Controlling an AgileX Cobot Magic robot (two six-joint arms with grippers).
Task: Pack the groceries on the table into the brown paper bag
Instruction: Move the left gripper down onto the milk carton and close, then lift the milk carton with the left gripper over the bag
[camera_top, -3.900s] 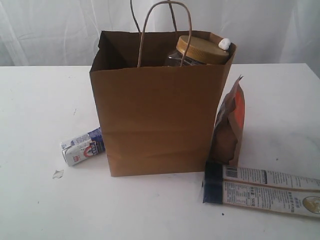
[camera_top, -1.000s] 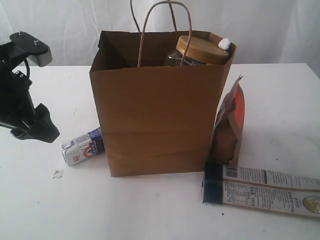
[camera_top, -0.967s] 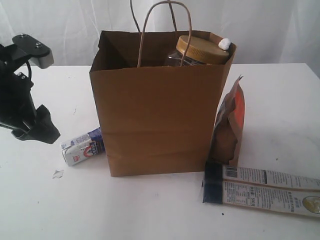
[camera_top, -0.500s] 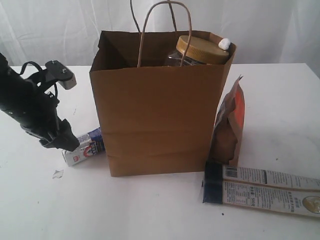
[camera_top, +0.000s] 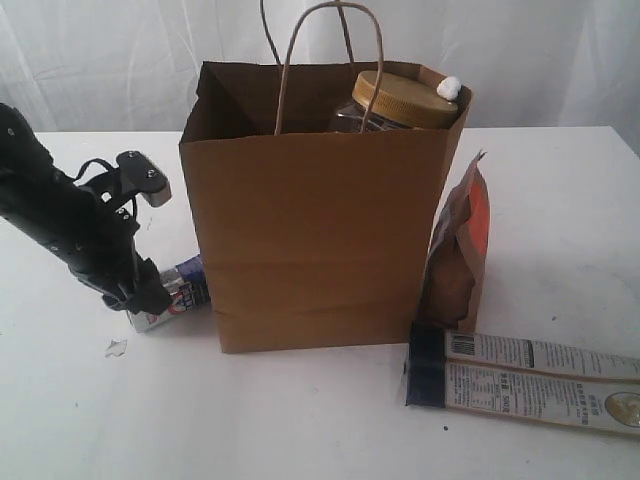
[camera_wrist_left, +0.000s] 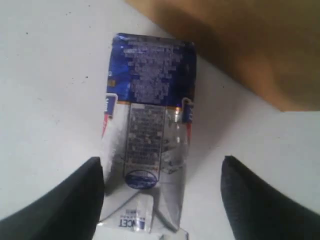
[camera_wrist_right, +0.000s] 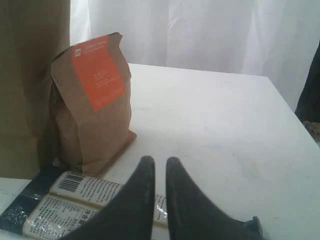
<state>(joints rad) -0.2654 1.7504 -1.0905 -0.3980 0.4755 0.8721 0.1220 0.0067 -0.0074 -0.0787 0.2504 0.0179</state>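
**Step in hand:** pick-up of the small white-blue carton (camera_wrist_left: 150, 125).

- Small white-blue carton: lies on its side on the surface (camera_top: 300, 430), just beside the base of the brown paper bag (camera_top: 315, 240), on the side facing the left edge.
- Left hand (camera_wrist_left: 162, 205): low over the carton and wide open, one finger either side of its white end. Nothing is gripped. Whether the fingers (camera_wrist_left: 75, 205) touch the surface cannot be told.
- Right hand (camera_wrist_right: 160, 185): fingers nearly together, holding nothing. It hangs above the long white-blue packet (camera_top: 530, 380).
- Brown paper bag: upright, mid-surface. The gold-lidded clear jar (camera_top: 405, 98) is already inside, its lid at the rim.
- Brown-orange pouch (camera_top: 460, 255): upright against the bag's side facing the right edge, not yet packed.
- Long white-blue packet: flat, toward the near right corner, not yet packed.

**Next move, as judged:** close the left hand squarely on the carton's narrow sides. Then lift it clear of the bag's rim and handles before lowering it in. The carton's nearness to the bag wall leaves little room.
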